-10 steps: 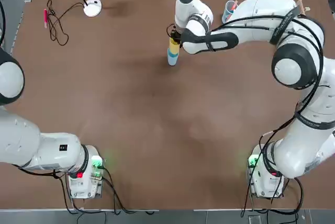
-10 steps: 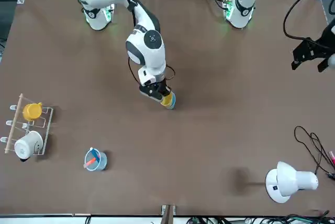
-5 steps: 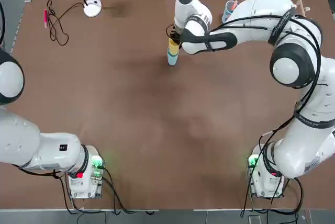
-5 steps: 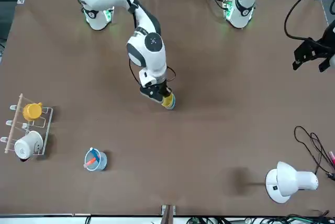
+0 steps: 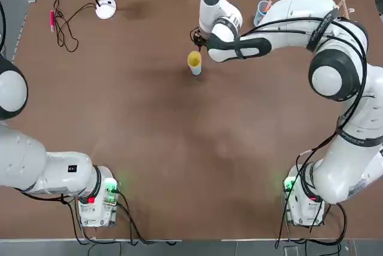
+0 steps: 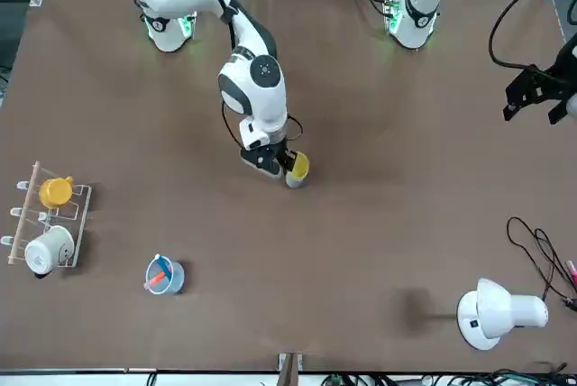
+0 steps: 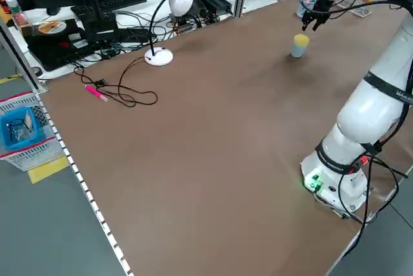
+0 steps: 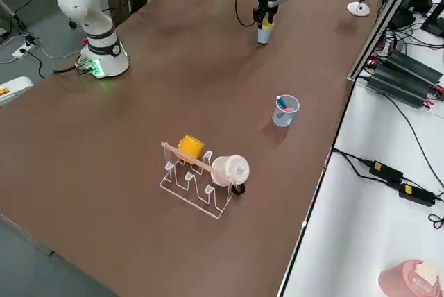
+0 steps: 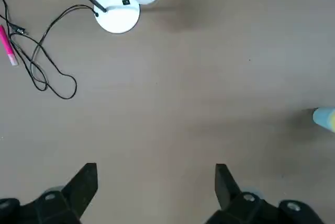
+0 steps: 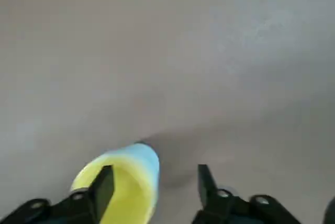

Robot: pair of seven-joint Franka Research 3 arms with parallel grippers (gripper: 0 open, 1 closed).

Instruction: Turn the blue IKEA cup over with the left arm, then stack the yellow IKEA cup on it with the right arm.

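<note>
The yellow IKEA cup (image 5: 194, 59) sits on top of the blue IKEA cup (image 5: 196, 70), and the stack stands on the table at the far middle. In the front view the yellow cup (image 6: 299, 166) shows above the blue one (image 6: 293, 181). My right gripper (image 10: 154, 182) is open just above and beside the stack. The yellow cup (image 10: 119, 192) lies close to one finger (image 10: 103, 186), with the blue cup's rim (image 10: 149, 160) behind it. My left gripper (image 9: 154, 182) hangs open and holds nothing, far off at the table's left side (image 6: 534, 93).
A white desk lamp (image 5: 106, 8), a black cable and a pink pen (image 5: 52, 19) lie at the far left. A clear blue glass with sticks (image 6: 164, 275) and a rack (image 6: 50, 224) with a yellow mug and a white mug stand at the far right.
My right gripper has opened and let go of the yellow cup, then drawn back a little. The stack now stands free on the table. The left arm has not moved.
</note>
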